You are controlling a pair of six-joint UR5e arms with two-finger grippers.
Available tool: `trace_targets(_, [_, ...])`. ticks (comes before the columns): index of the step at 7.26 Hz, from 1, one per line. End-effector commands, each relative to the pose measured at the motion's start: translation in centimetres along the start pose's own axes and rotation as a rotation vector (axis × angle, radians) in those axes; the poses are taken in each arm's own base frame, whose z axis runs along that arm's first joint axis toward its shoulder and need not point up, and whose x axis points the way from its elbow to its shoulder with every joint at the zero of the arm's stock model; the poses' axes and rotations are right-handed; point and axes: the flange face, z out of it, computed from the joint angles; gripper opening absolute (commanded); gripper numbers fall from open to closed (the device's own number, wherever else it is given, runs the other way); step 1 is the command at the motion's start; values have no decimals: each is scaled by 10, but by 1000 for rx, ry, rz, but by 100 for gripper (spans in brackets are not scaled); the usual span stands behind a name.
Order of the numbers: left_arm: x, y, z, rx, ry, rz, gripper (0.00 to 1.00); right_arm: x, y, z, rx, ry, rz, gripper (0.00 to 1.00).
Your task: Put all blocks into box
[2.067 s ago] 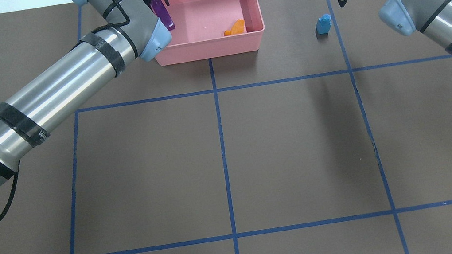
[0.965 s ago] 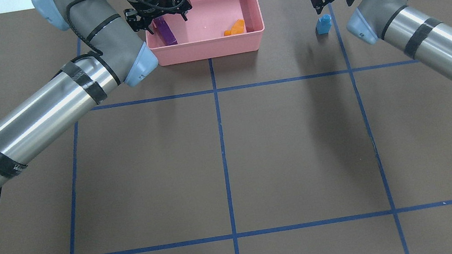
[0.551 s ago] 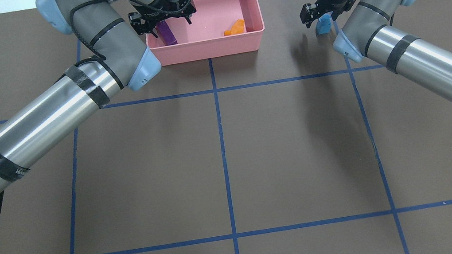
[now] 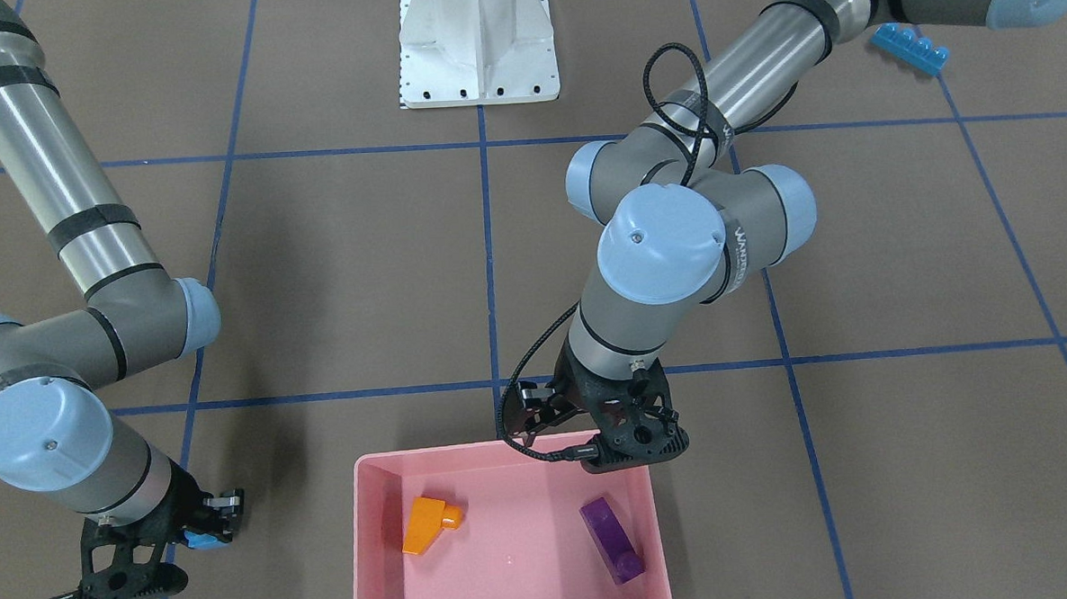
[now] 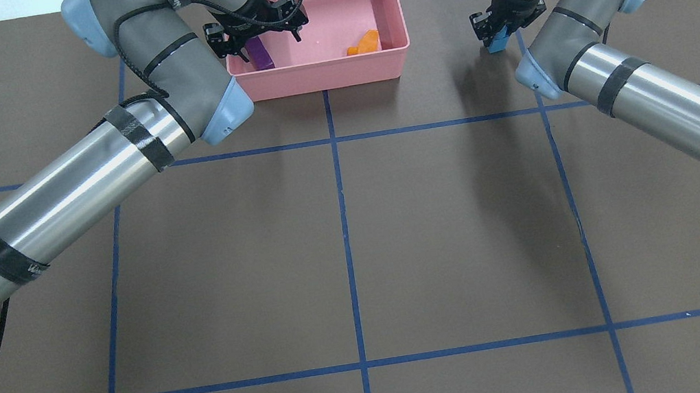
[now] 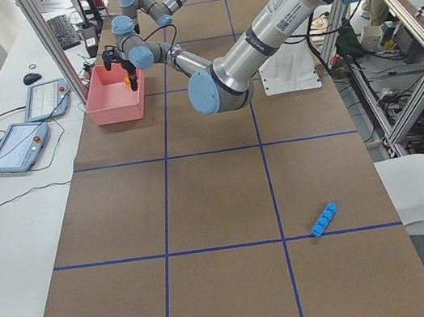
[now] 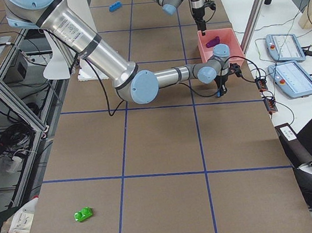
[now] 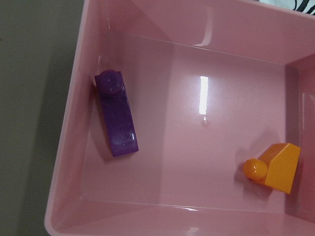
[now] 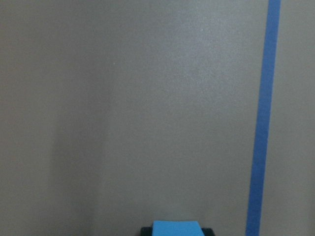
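The pink box (image 5: pixel 325 79) stands at the far middle of the table. A purple oblong brick (image 5: pixel 261 58) and an orange sloped brick (image 5: pixel 366 43) lie inside it, both clear in the left wrist view (image 8: pixel 117 114) (image 8: pixel 275 168). My left gripper (image 5: pixel 258 30) is open and empty above the box's left part, over the purple brick. My right gripper (image 5: pixel 496 32) is shut on the tiny blue brick (image 5: pixel 497 47), right of the box, low at the table. The right wrist view shows that brick (image 9: pixel 175 228) between the pads. The long blue brick (image 4: pixel 911 47) and green brick (image 7: pixel 83 214) lie far off.
The white robot base (image 4: pixel 477 41) sits at the near table edge. Blue tape lines (image 5: pixel 344 225) cross the brown table. Tablets and cables (image 6: pixel 20 143) lie on a side bench beyond the box. The long blue brick also shows in the left view (image 6: pixel 324 220).
The left gripper let the purple brick go into the box and stays open above it. The right gripper moved left and down over the tiny blue brick and closed on it.
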Motion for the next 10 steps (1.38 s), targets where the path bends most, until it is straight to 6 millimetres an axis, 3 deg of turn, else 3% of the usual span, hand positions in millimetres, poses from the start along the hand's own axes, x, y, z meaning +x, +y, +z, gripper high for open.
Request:
trace_targets(1, [0,4,-4,3,10,5,100,-51,-42,-60,75,-69,226,0])
trace_targets(3, [-9,8,-5,5,16,8,100,-115,-72,-118,126,-145,344,0])
trace_targets(4, [-13,8,-3,1,11,16,100,-147,-80,-133,130,-168,373,0])
trace_targets(5, [-37,15,2,-4,6,26,100,-180,-73,-125,131,-162,352,0])
trace_targets(6, [-79,33,2,-49,18,161,100,-204,-55,-102,156,-129,345,0])
trace_targets(7, [-116,22,-9,-98,40,222,100,-214,-46,-93,148,-126,338,58])
trace_targets(8, [-131,16,-13,-108,45,216,100,-222,-34,-81,139,-116,335,97])
trace_targets(10, [-138,18,-11,-110,41,213,100,-230,-22,-77,93,-75,323,98])
